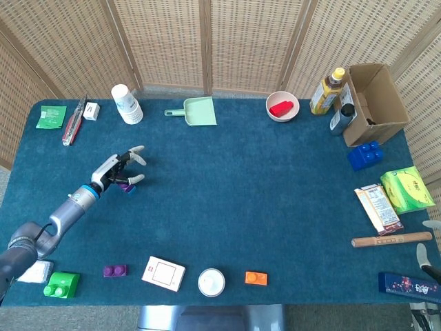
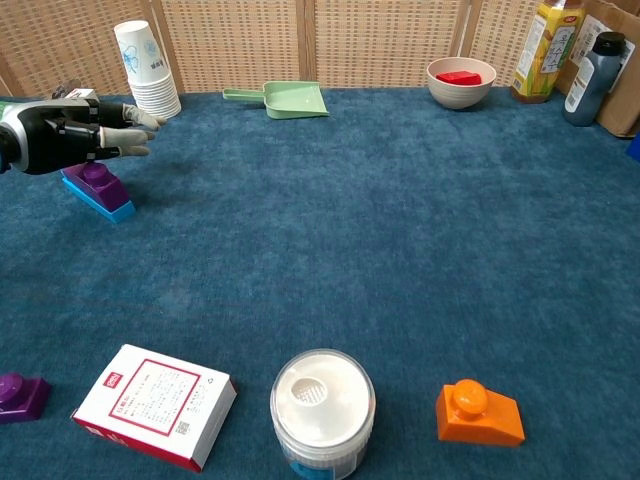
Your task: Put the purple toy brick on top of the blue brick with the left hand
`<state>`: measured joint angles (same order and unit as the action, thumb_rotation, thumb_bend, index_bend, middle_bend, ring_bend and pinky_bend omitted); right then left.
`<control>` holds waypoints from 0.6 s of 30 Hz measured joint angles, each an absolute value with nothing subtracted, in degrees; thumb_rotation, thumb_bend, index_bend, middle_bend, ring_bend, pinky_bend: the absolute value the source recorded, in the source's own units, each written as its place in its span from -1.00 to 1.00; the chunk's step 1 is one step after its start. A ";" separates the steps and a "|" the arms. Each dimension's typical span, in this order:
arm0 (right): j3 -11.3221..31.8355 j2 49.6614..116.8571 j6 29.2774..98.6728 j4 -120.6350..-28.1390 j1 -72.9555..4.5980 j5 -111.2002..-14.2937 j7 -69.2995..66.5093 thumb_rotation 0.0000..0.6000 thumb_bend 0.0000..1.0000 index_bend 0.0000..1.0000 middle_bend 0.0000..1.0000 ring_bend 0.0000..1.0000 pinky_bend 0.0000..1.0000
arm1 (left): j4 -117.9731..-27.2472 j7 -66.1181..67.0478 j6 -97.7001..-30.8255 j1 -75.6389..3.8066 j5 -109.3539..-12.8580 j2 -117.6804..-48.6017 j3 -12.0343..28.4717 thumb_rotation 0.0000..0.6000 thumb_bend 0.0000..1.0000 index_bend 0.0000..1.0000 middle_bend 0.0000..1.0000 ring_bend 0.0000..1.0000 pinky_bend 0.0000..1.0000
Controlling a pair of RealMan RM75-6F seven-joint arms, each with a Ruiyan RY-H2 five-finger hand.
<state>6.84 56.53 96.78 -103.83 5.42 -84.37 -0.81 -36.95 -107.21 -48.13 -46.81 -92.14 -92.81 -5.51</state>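
Note:
A purple toy brick (image 2: 92,174) sits on a thin blue brick (image 2: 108,205), the pair lying slantwise on the blue cloth at the left. In the head view the stacked bricks (image 1: 127,185) peek out under my left hand (image 1: 114,167). My left hand (image 2: 68,136) hovers just above and behind the purple brick with its fingers spread and nothing in them. Only pale fingertips of my right hand (image 1: 425,241) show at the right edge, apart from each other and holding nothing.
A stack of paper cups (image 2: 143,70) stands just behind the left hand. Another purple brick (image 1: 114,271), a green brick (image 1: 61,284), a white box (image 2: 155,404), a round white jar (image 2: 322,403) and an orange brick (image 2: 478,412) line the near edge. A larger blue brick (image 1: 365,155) lies far right.

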 measured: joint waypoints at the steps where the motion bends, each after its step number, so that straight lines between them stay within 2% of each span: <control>1: 6.85 56.51 96.81 -103.88 5.43 -84.36 -0.81 1.00 -0.23 -0.34 -0.61 -0.91 -0.61 | -36.75 -107.32 -48.15 -46.80 -92.20 -92.96 -5.60 1.00 -0.31 -0.12 -0.83 -1.00 -1.00; 18: 6.93 56.19 97.17 -104.64 5.68 -84.39 -1.01 1.00 -0.23 -0.34 -0.61 -0.92 -0.61 | -33.96 -107.91 -48.01 -46.71 -92.47 -94.40 -6.45 1.00 -0.29 -0.08 -0.81 -1.00 -1.00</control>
